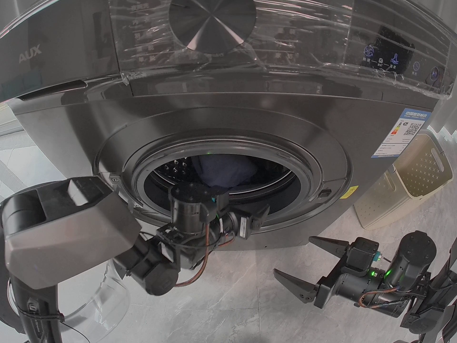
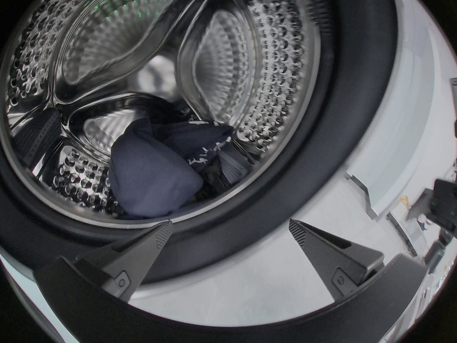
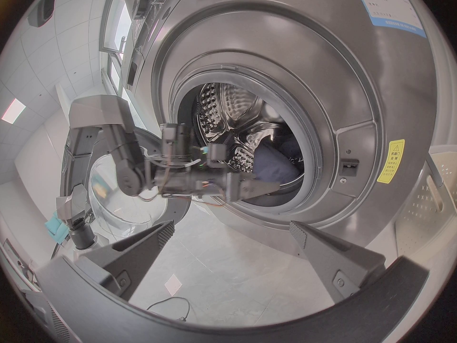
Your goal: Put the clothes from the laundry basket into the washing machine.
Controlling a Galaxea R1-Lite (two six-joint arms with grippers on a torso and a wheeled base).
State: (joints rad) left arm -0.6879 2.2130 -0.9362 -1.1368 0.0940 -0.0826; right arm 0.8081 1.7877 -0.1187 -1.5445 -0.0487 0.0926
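Risk: dark navy fabric clothes (image 2: 152, 167) lie low in the perforated steel drum (image 2: 266, 63) of the dark grey front-loading washing machine (image 1: 266, 115), close to the black door seal (image 2: 352, 120), and could slump onto it and get pinched. Left gripper (image 2: 228, 224) is at the machine's mouth, jaws wide, empty. Right gripper (image 1: 294, 256) is below the mouth, also wide, empty. Cream perforated plastic laundry basket (image 1: 419, 177) stands right of the machine, contents hidden.

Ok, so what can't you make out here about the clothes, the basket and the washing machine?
- Inside of the laundry basket: in the head view its own wall and the washing machine hide it, and the right wrist view's edge cuts it off. Whether it holds clothes cannot be told.
- Dark clothes in the drum: bundled together, so the number of pieces is unclear.
- Glass door: in the head view, mostly behind the left arm.
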